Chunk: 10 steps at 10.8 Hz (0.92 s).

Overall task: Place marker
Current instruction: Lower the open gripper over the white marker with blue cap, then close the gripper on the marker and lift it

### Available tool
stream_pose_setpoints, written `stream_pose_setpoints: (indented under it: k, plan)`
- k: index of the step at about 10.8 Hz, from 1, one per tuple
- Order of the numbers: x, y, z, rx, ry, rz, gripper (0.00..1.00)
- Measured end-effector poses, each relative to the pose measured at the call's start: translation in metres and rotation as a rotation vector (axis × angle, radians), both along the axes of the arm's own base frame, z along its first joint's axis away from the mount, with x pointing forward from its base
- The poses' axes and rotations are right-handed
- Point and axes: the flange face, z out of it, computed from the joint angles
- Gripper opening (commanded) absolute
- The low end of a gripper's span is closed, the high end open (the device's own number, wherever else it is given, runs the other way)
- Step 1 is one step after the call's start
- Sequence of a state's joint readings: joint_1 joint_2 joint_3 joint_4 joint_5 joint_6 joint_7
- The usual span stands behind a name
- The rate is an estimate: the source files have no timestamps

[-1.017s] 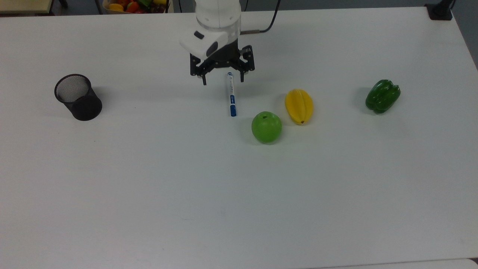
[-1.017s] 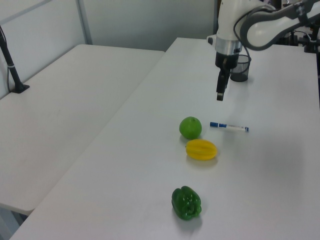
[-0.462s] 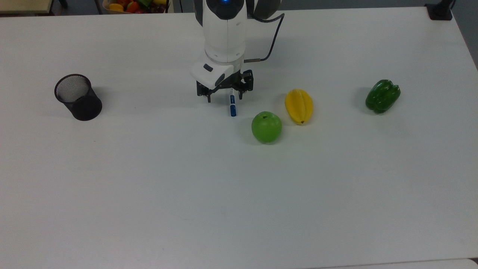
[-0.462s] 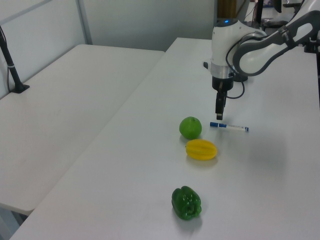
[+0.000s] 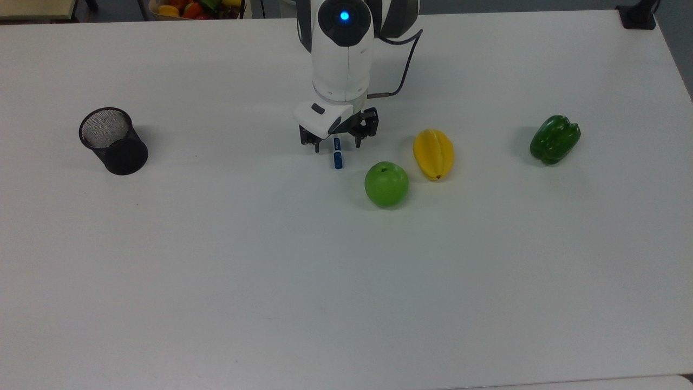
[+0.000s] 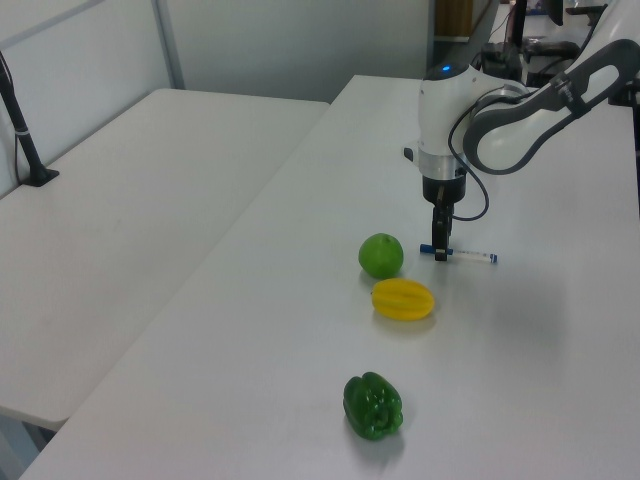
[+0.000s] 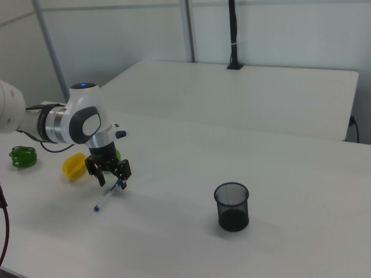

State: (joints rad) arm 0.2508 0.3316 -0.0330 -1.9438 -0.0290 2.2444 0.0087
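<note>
Lowered fingers (image 5: 337,145) now astride marker (image 5: 337,155)

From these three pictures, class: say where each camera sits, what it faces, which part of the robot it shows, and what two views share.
Top view: overhead, facing down on the table; arm and gripper over the marker.
Left view: raised past the green pepper end, looking along the table; arm, gripper.
Right view: raised at the mesh cup end; arm, gripper.
All views share the marker.
</note>
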Motion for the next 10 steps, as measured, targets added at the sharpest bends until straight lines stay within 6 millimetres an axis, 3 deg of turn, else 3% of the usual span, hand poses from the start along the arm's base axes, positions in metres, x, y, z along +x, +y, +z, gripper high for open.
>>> stream_pose_setpoints:
  k: [2,3,10]
  plan:
    - [0.0004,0.0002,-0.0037,0.000,0.001,0.000,0.12]
    - [0.0003,0.0001,-0.0059,-0.001,0.004,0.000,0.00]
    - [0.0010,0.0004,-0.0040,0.000,0.001,-0.001,0.00]
